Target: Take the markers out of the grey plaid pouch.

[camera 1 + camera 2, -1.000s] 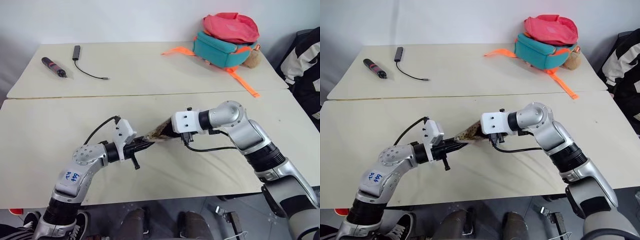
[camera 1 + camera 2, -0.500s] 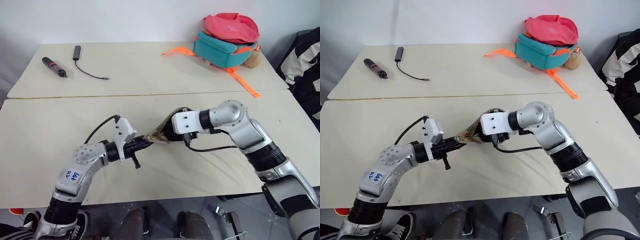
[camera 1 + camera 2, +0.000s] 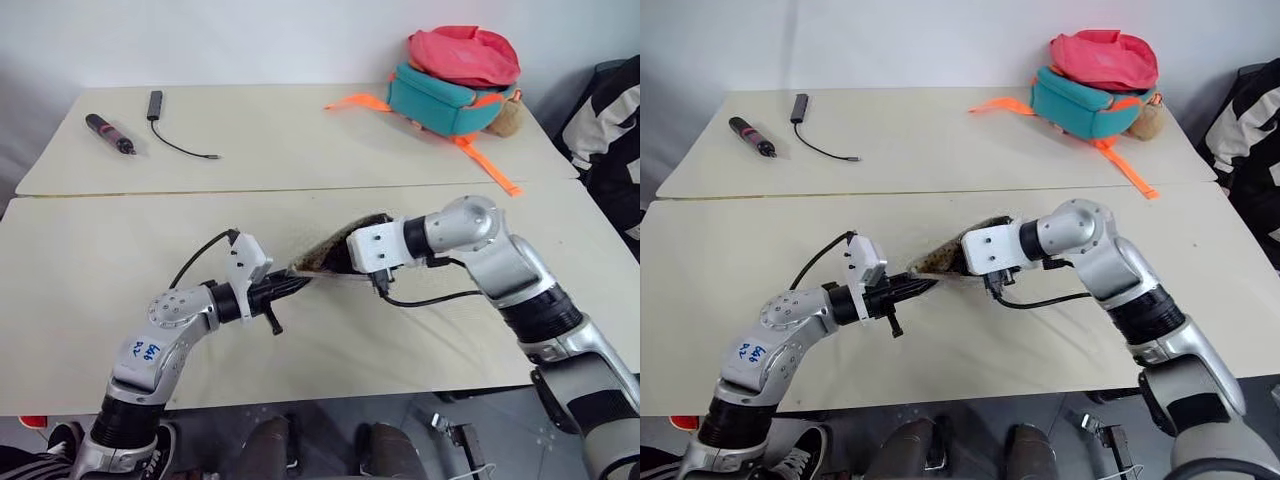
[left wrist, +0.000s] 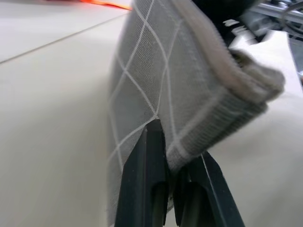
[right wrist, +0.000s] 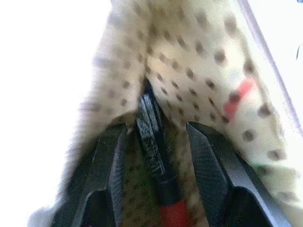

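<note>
The grey plaid pouch (image 3: 325, 258) hangs stretched between my two hands just above the near table. My left gripper (image 3: 290, 285) is shut on its lower corner, and the left wrist view has the fabric (image 4: 156, 71) pinched between the black fingers (image 4: 147, 156). My right gripper (image 5: 156, 128) reaches into the pouch's mouth, open, with a finger on each side of a slim marker (image 5: 158, 170) that is dark at the tip and red lower down. The marker lies against the speckled lining (image 5: 189, 56) and neither finger touches it.
A teal-and-pink backpack (image 3: 450, 80) with orange straps sits at the far right of the back table. A black-and-red pen-like tool (image 3: 108, 133) and a black cable (image 3: 170, 135) lie at its far left. A black-and-white jacket is at the right edge.
My right hand has risen a little and drawn back, lifting the pouch's mouth and spreading it wider. The left gripper has kept its hold in place.
</note>
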`<state>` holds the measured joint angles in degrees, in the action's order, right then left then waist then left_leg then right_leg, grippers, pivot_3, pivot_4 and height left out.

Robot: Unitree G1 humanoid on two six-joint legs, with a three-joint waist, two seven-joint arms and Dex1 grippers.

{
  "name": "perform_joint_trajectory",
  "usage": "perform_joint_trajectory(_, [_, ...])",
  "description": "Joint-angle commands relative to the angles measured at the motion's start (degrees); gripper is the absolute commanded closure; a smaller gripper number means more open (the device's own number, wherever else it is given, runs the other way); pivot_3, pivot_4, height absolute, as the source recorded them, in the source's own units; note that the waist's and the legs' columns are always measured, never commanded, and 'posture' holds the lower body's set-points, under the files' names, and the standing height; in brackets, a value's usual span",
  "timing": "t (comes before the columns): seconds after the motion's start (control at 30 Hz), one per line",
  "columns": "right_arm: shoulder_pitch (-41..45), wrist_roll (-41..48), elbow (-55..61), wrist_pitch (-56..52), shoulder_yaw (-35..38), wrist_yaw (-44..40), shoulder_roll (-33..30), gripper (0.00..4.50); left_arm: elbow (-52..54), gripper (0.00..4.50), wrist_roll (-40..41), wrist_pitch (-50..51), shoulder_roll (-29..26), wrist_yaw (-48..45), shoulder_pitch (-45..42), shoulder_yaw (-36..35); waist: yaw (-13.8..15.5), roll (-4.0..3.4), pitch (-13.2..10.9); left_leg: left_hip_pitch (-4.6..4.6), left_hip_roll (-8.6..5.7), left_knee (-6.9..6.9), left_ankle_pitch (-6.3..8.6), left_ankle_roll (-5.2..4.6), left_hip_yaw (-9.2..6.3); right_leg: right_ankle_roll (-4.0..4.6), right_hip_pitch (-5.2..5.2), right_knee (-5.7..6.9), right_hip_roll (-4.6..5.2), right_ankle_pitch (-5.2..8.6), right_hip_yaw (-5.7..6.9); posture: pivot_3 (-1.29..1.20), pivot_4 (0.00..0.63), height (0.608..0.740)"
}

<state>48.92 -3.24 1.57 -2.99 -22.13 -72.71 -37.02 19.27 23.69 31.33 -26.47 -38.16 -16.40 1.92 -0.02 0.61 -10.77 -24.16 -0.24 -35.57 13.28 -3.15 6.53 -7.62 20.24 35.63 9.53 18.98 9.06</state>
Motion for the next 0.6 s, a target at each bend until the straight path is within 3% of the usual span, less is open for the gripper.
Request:
perform_joint_trajectory(0.03, [0.2, 2.3, 2.3, 0.3, 2.1, -0.7, -0.3, 2.44, 0.5, 4.50, 1.0, 0.4, 0.7, 1.6, -2.0, -2.0, -0.1, 0.00, 0.0, 0.01, 0.00, -0.03, 0.01, -0.01, 0.00, 0.00, -0.03, 0.00, 0.00, 0.00, 0.00, 0.00, 0.150, 0.740])
perform_joint_trajectory(0.3, [1.9, -5.0, -4.0, 4.1, -0.4, 3.2, -0.3, 2.44, 3.2, 4.50, 0.6, 1.2, -1.5, -2.0, -1.1, 1.7, -0.2, 0.00, 0.0, 0.02, 0.01, -0.04, 0.01, 0.00, 0.01, 0.00, -0.03, 0.01, -0.02, 0.00, -0.01, 0.00, 0.150, 0.740])
perform_joint_trajectory(0.6, [2.9, -7.1, -6.7, 5.4, -2.1, -0.3, -0.1, 2.44, 6.8, 4.50, 11.7, 13.8, 1.7, 0.5, -3.7, -1.5, -0.2, 0.00, 0.0, 0.01, 0.02, -0.07, 0.02, -0.01, -0.03, 0.00, -0.06, 0.00, -0.03, 0.00, -0.01, 0.00, 0.150, 0.740])
